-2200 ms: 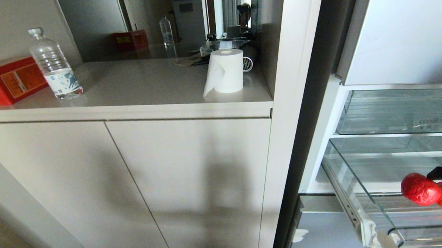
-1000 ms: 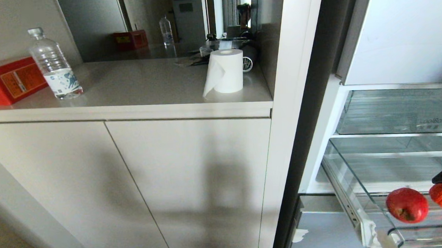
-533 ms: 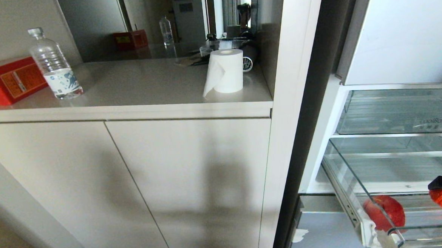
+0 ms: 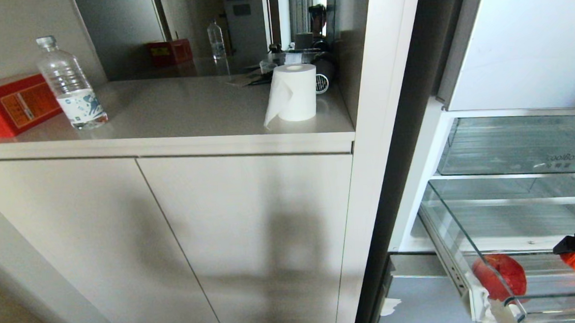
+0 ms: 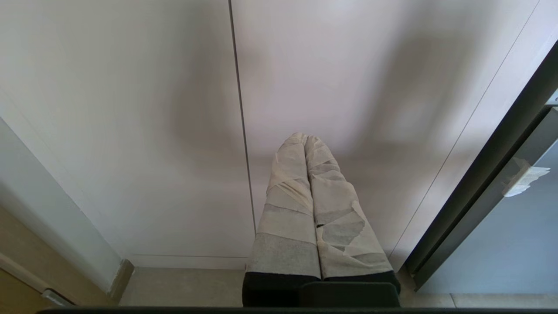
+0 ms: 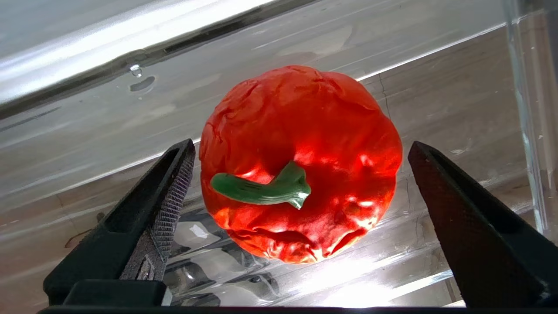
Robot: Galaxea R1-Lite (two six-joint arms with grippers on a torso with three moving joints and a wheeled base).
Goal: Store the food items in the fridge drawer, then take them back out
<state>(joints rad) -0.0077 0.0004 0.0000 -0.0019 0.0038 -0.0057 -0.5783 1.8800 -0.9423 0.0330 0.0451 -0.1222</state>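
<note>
Clear ribbed fridge drawer [image 4: 468,231] lower right, glossy red apple [image 4: 500,276] inside, bumpy orange-red fruit [image 6: 301,165] between wide-spread right tool [image 6: 301,205], left tool [image 5: 305,144] closed, empty.

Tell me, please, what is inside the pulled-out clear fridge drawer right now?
The fridge drawer holds a red apple near its left wall and a bumpy orange-red fruit, between the open right gripper fingers. The drawer's right part is out of view.

The red apple [image 4: 500,276] lies in the clear fridge drawer [image 4: 489,264] near its left front corner. The bumpy orange-red fruit [image 6: 301,165] with a green stem [image 6: 261,187] sits on the ribbed floor farther right, well apart
</note>
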